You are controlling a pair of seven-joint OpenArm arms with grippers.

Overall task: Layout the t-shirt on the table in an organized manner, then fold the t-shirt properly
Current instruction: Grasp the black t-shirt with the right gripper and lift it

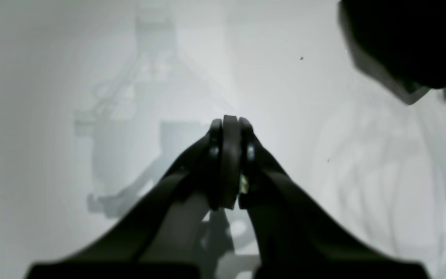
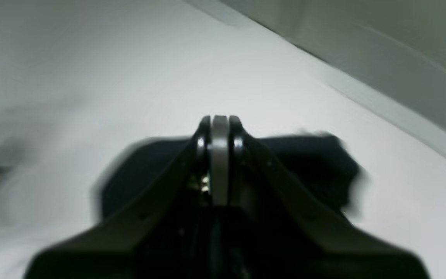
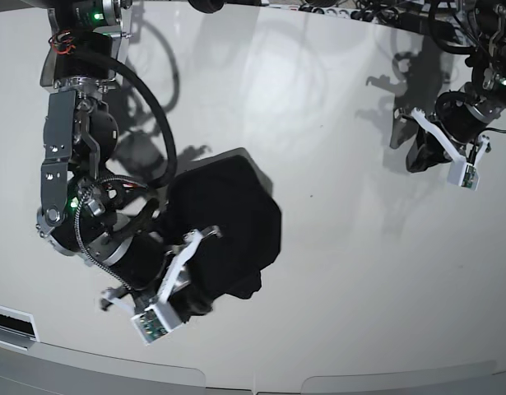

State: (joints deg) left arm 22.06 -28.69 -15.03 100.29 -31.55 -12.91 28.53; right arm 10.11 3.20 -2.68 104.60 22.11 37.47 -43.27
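Left gripper [image 1: 230, 124] clenched, holding nothing, above bare table [image 1: 72, 77]. T-shirt [image 1: 401, 38] well apart from it: only dark corner at upper right of left wrist view.

Right gripper [image 2: 220, 121] clenched. T-shirt [image 3: 228, 222], black, bunched in compact heap, seen against table [image 3: 335, 123], just beyond and beneath right gripper; contact unclear, view blurred.

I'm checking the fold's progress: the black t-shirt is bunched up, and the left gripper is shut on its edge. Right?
Not quite. The left gripper is shut but holds nothing; the left wrist view shows only bare table beneath it. In the base view it hangs far from the t-shirt, which is bunched in a heap near the right gripper; whether those two touch is unclear.
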